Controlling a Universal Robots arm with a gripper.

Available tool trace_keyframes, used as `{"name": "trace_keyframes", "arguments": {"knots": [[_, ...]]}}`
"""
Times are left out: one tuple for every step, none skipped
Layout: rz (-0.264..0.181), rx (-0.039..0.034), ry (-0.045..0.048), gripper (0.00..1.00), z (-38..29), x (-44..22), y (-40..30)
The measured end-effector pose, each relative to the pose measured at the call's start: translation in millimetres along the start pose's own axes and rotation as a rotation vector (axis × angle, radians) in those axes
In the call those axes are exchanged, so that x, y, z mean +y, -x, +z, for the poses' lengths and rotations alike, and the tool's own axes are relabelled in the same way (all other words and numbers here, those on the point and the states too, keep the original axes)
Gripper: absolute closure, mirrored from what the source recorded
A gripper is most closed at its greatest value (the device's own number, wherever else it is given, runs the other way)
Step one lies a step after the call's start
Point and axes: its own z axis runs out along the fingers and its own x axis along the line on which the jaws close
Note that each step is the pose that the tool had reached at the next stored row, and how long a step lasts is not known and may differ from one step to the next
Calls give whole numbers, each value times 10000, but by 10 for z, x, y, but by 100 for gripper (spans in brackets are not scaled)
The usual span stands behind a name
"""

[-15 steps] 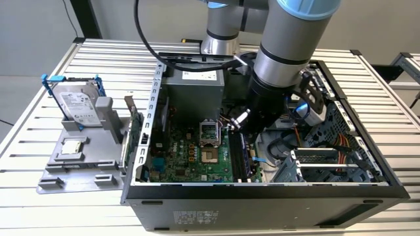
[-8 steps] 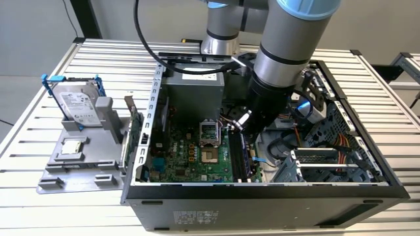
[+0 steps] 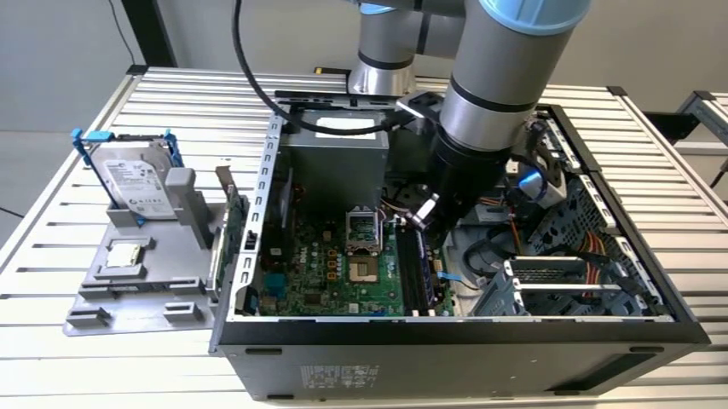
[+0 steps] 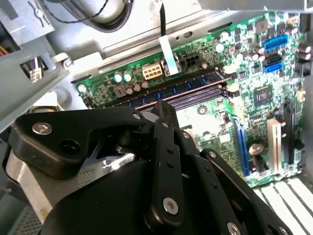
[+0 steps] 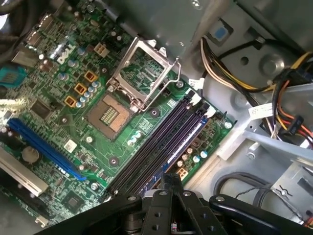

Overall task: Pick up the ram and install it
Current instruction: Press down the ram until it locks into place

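Observation:
The ram point(image 5: 188, 139) is a thin dark blue stick with a row of dark chips, standing on edge in the memory slot nearest the motherboard's edge; it also shows in the second wrist view point(image 4: 193, 82). Empty dark slots point(image 5: 156, 142) run alongside it. My gripper point(image 3: 418, 217) is down inside the open computer case, right above one end of that slot row. In both wrist views its black fingers point(image 5: 171, 178) come together to a narrow tip point(image 4: 164, 108) just over the ram's end, with nothing seen between them.
The open processor socket point(image 5: 110, 112) with its raised metal frame lies beside the slots. Bundled cables point(image 5: 288, 112) and drive cage metal crowd the other side. Outside the case, a grey tray point(image 3: 97, 298) holds a hard drive point(image 3: 136, 179), a small silver chip point(image 3: 125, 254) and an upright green card point(image 3: 235, 217).

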Motion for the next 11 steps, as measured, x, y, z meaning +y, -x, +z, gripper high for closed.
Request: {"name": "trace_keyframes", "arguments": {"knots": [[-137, -3, -1, 100, 0, 0, 0], [-280, -5, -3, 100, 0, 0, 0], [-420, -7, -5, 100, 0, 0, 0], [-574, -9, -7, 100, 0, 0, 0], [-742, -11, -10, 100, 0, 0, 0], [-927, -12, -14, 100, -1, 0, 0], [-1097, -14, -18, 100, -1, 0, 0], [-1262, -15, -22, 100, -1, 0, -1], [-1439, -16, -25, 100, -1, 0, -1], [-1611, -17, -28, 100, -1, 0, 0], [-1787, -20, -31, 100, 0, 0, 0]]}}
